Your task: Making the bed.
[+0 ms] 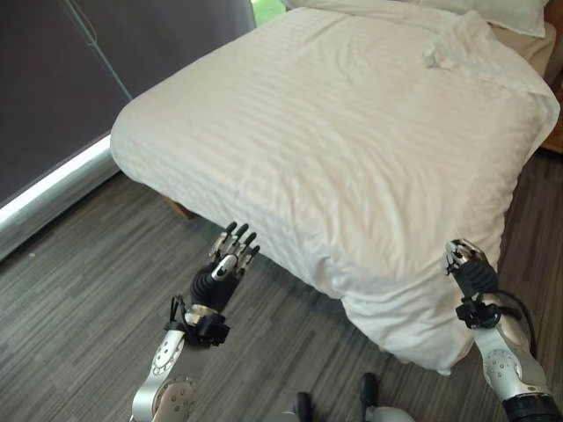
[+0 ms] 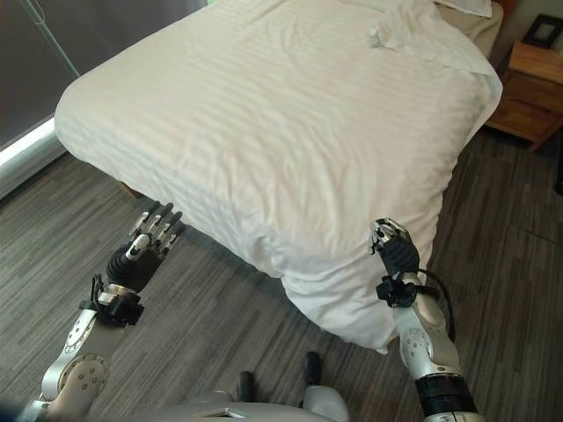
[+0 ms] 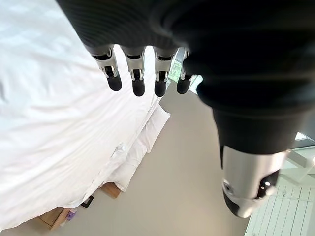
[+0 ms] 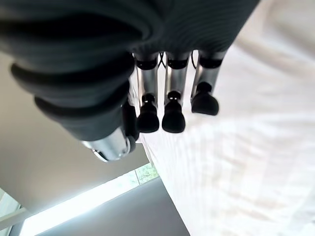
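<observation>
**Both hands at the foot corner of the bed**

Grey wood-grain floor [image 1: 79, 290] runs under the near corner of the bed. Nearest, the left hand [image 1: 230, 253] hangs over the floor just short of the duvet's edge, fingers [image 3: 137, 78] straight and spread, holding nothing. The right hand [image 2: 394, 246] is raised beside the drooping corner of the white duvet [image 1: 352, 158], fingers curled nearly shut (its wrist view shows cloth just beyond the tips). Further up, the duvet lies mostly flat, but a bunched fold [image 1: 457, 44] sits near the pillows [image 1: 493, 13], with a wooden nightstand [image 2: 528, 88] beyond. My reading: the right hand is in mid-move. The next move probably means pinching the hanging corner and pulling it square.
</observation>
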{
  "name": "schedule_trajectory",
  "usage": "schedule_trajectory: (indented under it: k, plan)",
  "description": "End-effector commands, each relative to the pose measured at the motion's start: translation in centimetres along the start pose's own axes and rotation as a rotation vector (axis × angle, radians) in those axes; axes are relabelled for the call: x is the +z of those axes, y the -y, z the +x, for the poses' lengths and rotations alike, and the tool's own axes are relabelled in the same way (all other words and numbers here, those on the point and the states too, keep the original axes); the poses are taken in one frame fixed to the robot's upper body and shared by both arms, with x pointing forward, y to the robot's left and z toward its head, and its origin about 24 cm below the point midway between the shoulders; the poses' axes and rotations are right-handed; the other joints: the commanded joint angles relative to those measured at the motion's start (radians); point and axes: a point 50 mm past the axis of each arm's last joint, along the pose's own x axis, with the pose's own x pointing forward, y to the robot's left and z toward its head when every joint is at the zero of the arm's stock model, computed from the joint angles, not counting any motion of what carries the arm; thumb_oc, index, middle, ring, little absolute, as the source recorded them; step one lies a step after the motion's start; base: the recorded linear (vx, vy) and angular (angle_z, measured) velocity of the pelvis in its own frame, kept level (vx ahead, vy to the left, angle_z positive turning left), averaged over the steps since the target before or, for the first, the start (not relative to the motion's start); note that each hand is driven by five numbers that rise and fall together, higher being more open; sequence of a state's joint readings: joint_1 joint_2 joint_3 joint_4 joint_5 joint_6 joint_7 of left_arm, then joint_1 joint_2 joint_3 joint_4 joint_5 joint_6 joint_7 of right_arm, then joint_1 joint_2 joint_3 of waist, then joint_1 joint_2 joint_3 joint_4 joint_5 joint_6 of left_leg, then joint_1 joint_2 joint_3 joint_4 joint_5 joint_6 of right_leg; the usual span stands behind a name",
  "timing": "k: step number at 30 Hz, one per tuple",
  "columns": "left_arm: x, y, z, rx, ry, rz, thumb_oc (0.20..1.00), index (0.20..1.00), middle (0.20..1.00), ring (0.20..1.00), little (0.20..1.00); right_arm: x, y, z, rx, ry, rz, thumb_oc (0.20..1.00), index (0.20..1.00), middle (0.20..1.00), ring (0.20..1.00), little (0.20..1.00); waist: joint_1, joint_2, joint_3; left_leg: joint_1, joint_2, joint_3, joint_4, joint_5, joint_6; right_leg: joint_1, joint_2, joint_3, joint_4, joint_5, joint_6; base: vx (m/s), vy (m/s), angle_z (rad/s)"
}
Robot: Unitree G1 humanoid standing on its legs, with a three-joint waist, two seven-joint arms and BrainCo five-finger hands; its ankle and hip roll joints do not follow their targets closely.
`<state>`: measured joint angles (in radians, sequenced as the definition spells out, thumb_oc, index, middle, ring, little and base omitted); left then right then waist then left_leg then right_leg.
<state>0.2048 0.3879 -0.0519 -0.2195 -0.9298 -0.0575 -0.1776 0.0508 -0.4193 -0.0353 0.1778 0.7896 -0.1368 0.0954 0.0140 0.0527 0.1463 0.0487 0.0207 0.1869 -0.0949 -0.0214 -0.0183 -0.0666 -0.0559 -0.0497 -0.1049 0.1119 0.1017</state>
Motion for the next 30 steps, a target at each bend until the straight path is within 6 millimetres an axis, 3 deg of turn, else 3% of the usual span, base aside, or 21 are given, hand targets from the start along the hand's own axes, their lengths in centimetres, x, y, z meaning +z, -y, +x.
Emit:
schedule_trajectory:
  k: [1,2,8,12,17,22,27,29,30]
  plan:
    - [1.0,0.3,1.0,-0.037,0.069,0.022,1.000,1.000,1.000,1.000,1.000,1.4,-0.3,1.3,0.004,0.095,0.055,0.200,0.200,0.200,0.200,0.200,-0.019,-0.036,-0.007,-0.026,0.003,-0.067,0.008,0.041,-0.024,0.029,-0.045,-0.001,0.018,-0.020,0.041,0.01,-0.027,0.06]
    - [0.9,0.3,1.0,-0.046,0.060,0.026,1.000,1.000,1.000,1.000,1.000,0.4,0.5,1.0,-0.029,0.049,0.052,0.200,0.200,0.200,0.200,0.200,-0.023,-0.031,-0.004,-0.027,0.004,-0.068,0.008,0.042,-0.024,0.026,-0.044,0.001,0.018,-0.020,0.040,0.00,0.000,0.00]
    - [0.9,0.6,1.4,-0.064,0.062,0.016,1.000,1.000,1.000,1.000,1.000,-0.3,1.3,1.7,-0.077,0.020,0.074,0.200,0.200,0.200,0.200,0.200,-0.024,-0.014,0.014,-0.049,0.004,-0.070,0.008,0.051,-0.029,0.002,-0.042,0.004,0.018,-0.016,0.038,-0.01,-0.009,0.00]
    - [1.0,1.0,1.7,-0.086,0.062,0.017,1.000,1.000,1.000,1.000,1.000,0.2,1.7,2.9,-0.124,0.027,0.076,0.200,0.200,0.200,0.200,0.200,-0.016,0.008,0.032,-0.082,0.004,-0.073,0.008,0.063,-0.031,-0.029,-0.043,0.005,0.018,-0.009,0.036,-0.04,-0.024,0.00]
    - [1.4,1.7,1.8,-0.132,0.061,0.033,1.000,1.000,1.000,1.000,1.000,2.7,2.1,5.6,-0.150,0.055,-0.009,0.200,0.200,0.200,0.200,0.200,0.013,0.040,0.067,-0.151,0.005,-0.075,0.008,0.085,-0.037,-0.102,-0.042,0.003,0.018,0.007,0.034,-0.05,-0.033,-0.04]
    - [1.3,2.2,2.1,-0.158,0.056,0.029,1.000,1.000,1.000,1.000,1.000,2.3,2.6,6.3,-0.205,0.031,0.010,0.200,0.200,0.200,0.200,0.200,0.022,0.058,0.094,-0.186,0.005,-0.071,0.008,0.092,-0.039,-0.139,-0.040,0.005,0.018,0.014,0.034,-0.01,-0.004,-0.01]
    - [1.1,2.4,2.0,-0.151,0.060,0.009,1.000,1.000,1.000,1.000,1.000,-0.5,5.0,4.8,-0.354,-0.052,0.103,0.200,0.200,0.200,0.200,0.200,0.027,0.087,0.124,-0.212,0.002,-0.064,0.008,0.096,-0.040,-0.170,-0.043,0.016,0.018,0.021,0.033,0.00,0.009,-0.05]
    - [1.0,2.4,2.0,-0.152,0.058,0.003,1.000,1.000,1.000,1.000,1.000,-2.2,6.4,3.6,-0.436,-0.114,0.129,0.200,0.200,0.200,0.200,0.200,0.027,0.102,0.132,-0.221,0.001,-0.060,0.008,0.097,-0.041,-0.181,-0.044,0.019,0.018,0.022,0.033,0.02,0.020,-0.05]
    - [0.9,2.6,2.0,-0.160,0.056,0.001,1.000,1.000,1.000,1.000,1.000,-3.8,8.2,1.9,-0.526,-0.194,0.128,0.200,0.200,0.200,0.200,0.200,0.024,0.114,0.141,-0.229,0.000,-0.059,0.008,0.098,-0.042,-0.190,-0.046,0.021,0.018,0.023,0.033,0.00,0.000,0.00]
